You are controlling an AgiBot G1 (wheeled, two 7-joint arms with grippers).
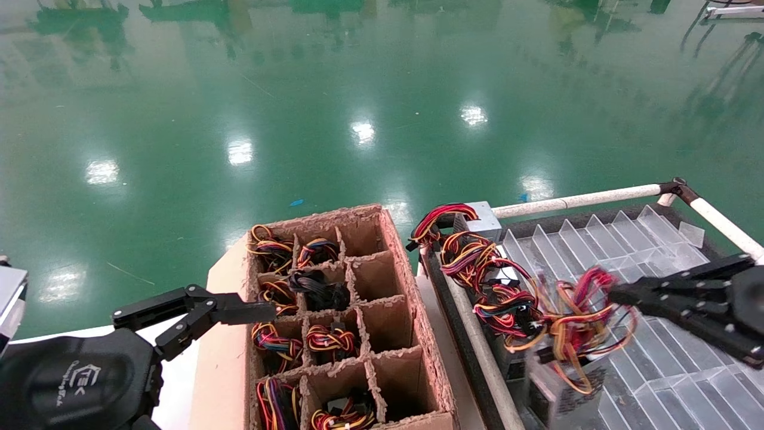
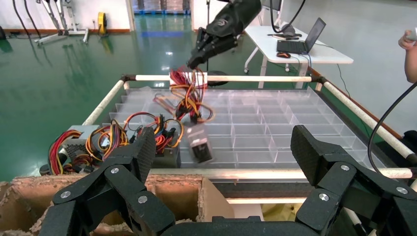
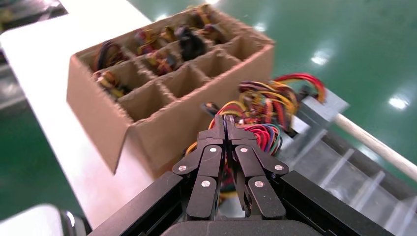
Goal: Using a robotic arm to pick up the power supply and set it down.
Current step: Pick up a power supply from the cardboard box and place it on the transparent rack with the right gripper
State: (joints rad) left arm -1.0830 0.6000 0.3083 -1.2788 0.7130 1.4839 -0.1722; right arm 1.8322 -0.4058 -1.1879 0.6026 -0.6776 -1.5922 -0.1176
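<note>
Where glossy green floor (image 1: pixel 358 89) meets clear tray (image 1: pixel 656 370)

On my left stands the divided carton (image 1: pixel 382 280); right of it lies the clear tray (image 1: pixel 627 251), with my right gripper (image 1: pixel 615 294) holding the power supply (image 1: pixel 561 382) above its near-left part
</note>
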